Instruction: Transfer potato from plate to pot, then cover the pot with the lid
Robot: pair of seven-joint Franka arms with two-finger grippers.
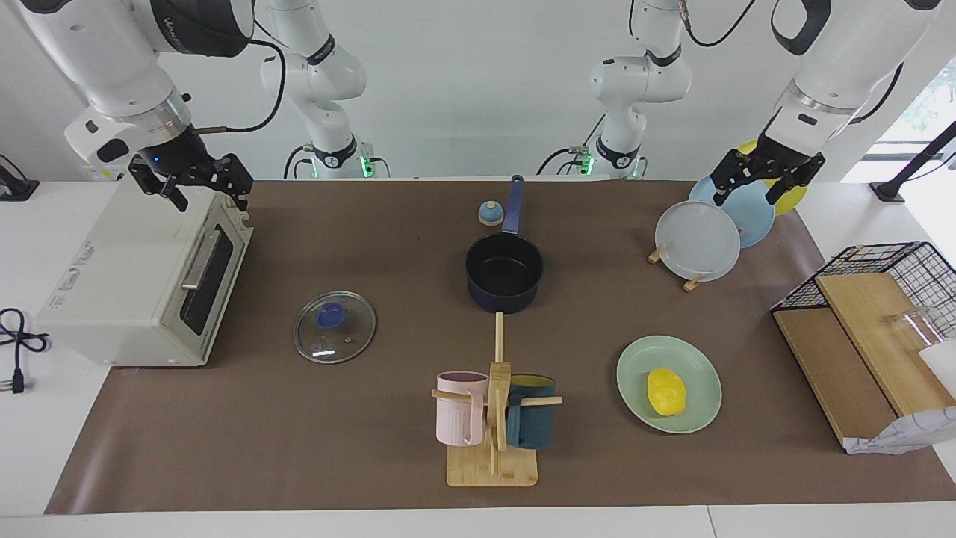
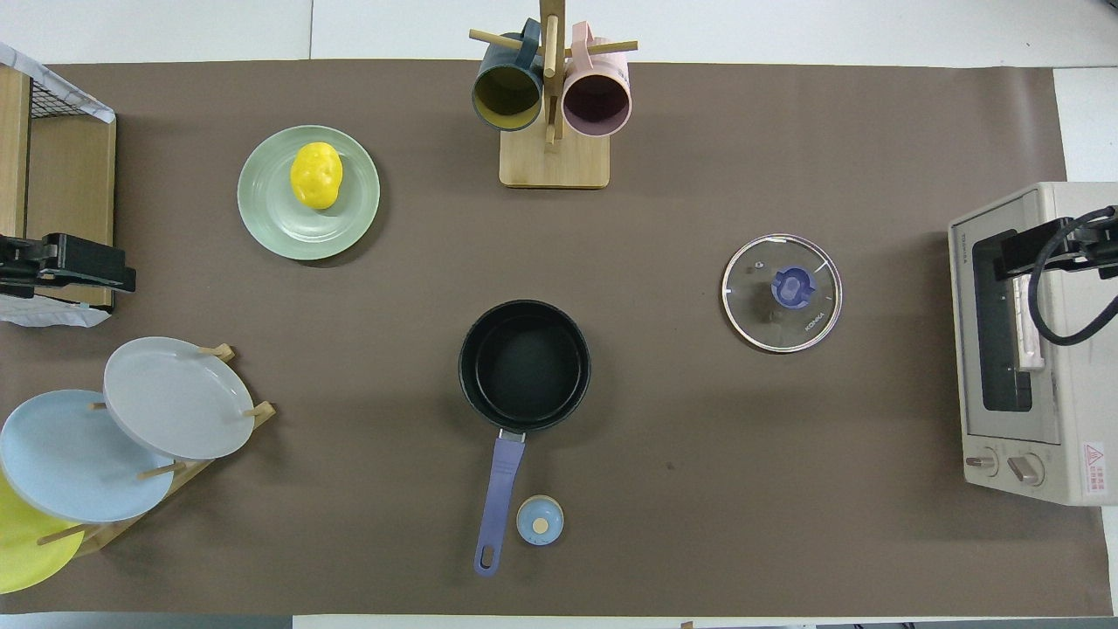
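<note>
We see the potato [image 1: 666, 391] lying on the plate [image 1: 702, 366], toward the left arm's end of the bench [image 1: 373, 463] and farther from the robots than the pot [image 1: 504, 272]. The pot stands near the middle, empty, its handle pointing toward the robots, with a small bell [image 1: 490, 213] just beside the handle. The lid [image 1: 334, 326] lies flat on the bench, knob up, well apart from the pot, toward the right arm's end and near the toaster oven [image 1: 142, 284].

The left gripper [image 1: 762, 179] hangs in the air near the rack of upright plates [image 1: 698, 240], holding nothing; its fingers look apart in the facing view. The right gripper [image 1: 196, 183] hangs over the top of the toaster oven, also empty; its fingers seem apart too, though from this angle we are less sure of that one.

A mug tree [image 1: 494, 418] with a pink and a dark blue mug stands farther from the robots than the pot, between the lid and the plate.
</note>
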